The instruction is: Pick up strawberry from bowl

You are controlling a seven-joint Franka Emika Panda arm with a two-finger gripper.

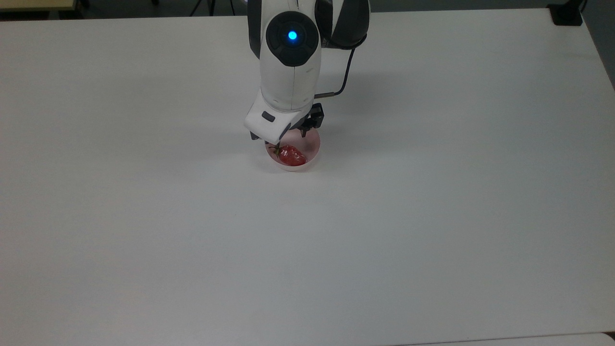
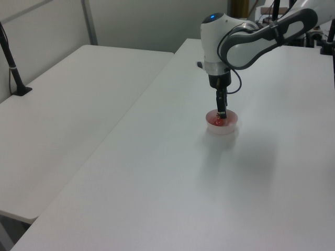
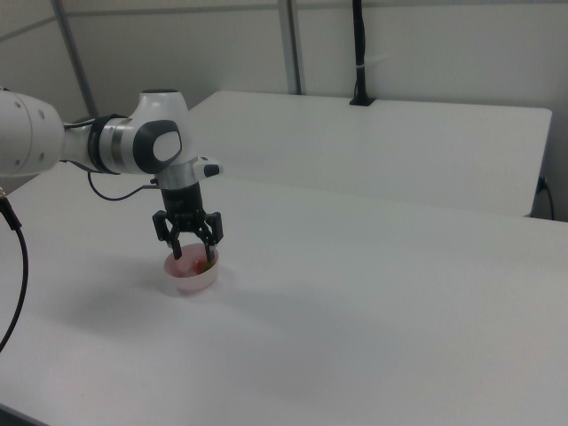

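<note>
Over the pale pink bowl (image 1: pixel 307 156) I am holding my pincer (image 3: pixel 193 255), its two fingers spread apart and pointing straight down. Seen in the right view, the fingertips are reaching just inside the rim, one at the bowl's 9 o'clock side and the other at its 3 o'clock side, with nothing gripped between them yet. The strawberry (image 1: pixel 292 155) is lying on the bottom of the bowl, its green cap pointing toward 9 o'clock in the top view. The bowl is sitting on the white surface (image 1: pixel 432 216), slightly toward 12 o'clock from the middle in the top view. My white arm (image 1: pixel 290 67) is coming in from 12 o'clock in the top view.
</note>
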